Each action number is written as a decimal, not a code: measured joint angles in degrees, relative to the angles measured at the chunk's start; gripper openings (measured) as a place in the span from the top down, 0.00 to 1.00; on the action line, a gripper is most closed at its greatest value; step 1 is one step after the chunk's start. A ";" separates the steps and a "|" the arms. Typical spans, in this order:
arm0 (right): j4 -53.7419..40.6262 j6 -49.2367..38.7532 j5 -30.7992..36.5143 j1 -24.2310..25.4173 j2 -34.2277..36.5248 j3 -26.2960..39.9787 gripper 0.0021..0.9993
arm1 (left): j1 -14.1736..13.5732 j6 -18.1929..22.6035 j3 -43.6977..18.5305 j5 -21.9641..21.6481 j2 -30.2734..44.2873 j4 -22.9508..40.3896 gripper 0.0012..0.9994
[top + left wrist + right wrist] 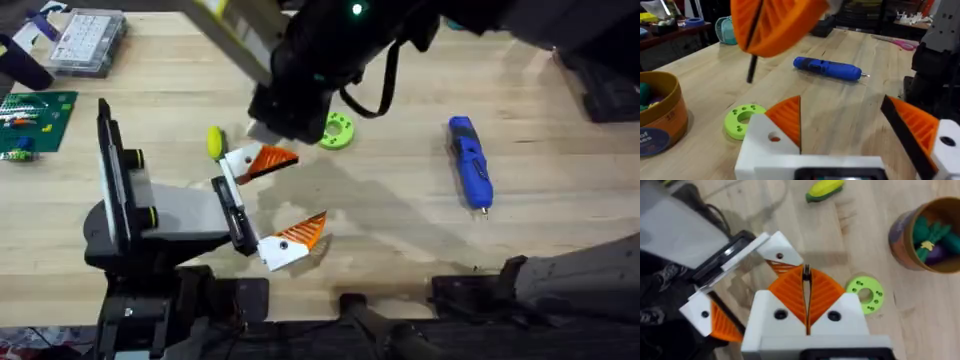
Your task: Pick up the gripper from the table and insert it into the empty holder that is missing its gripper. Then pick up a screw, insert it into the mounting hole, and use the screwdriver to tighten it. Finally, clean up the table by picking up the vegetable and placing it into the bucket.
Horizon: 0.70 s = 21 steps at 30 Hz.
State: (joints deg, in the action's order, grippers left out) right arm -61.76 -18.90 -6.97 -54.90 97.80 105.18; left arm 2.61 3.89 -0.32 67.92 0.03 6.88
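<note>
Blue screwdriver [470, 162], orange bucket [920, 232], lime-green ring [338, 131], yellow-green vegetable [825, 190].

holder [232, 212]: narrow black bar, two white-and-orange finger pieces mounted
screwdriver [471, 164]: blue, lying flat
bucket [921, 234]: orange, upright, vegetables inside
vegetable [214, 142]: yellow, on table

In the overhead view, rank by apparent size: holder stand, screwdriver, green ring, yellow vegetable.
1. Holder stand
2. Screwdriver
3. Green ring and yellow vegetable look alike; an arm hides part of the ring.
</note>
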 joint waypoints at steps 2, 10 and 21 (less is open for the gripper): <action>-0.41 -1.33 -1.94 -0.51 0.02 0.01 0.99 | 0.00 -0.01 0.00 0.02 0.00 0.01 0.01; -2.88 -4.96 -6.59 -0.85 0.00 0.01 0.99 | 0.00 -0.01 0.00 0.01 0.00 0.01 0.01; -2.24 -6.75 -7.36 -0.85 0.00 0.03 0.99 | 0.00 -0.01 0.00 0.00 0.00 0.01 0.01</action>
State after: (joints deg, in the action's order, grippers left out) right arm -64.00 -25.65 -14.33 -55.75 97.80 105.21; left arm 2.61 3.88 -0.32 67.92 0.03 6.90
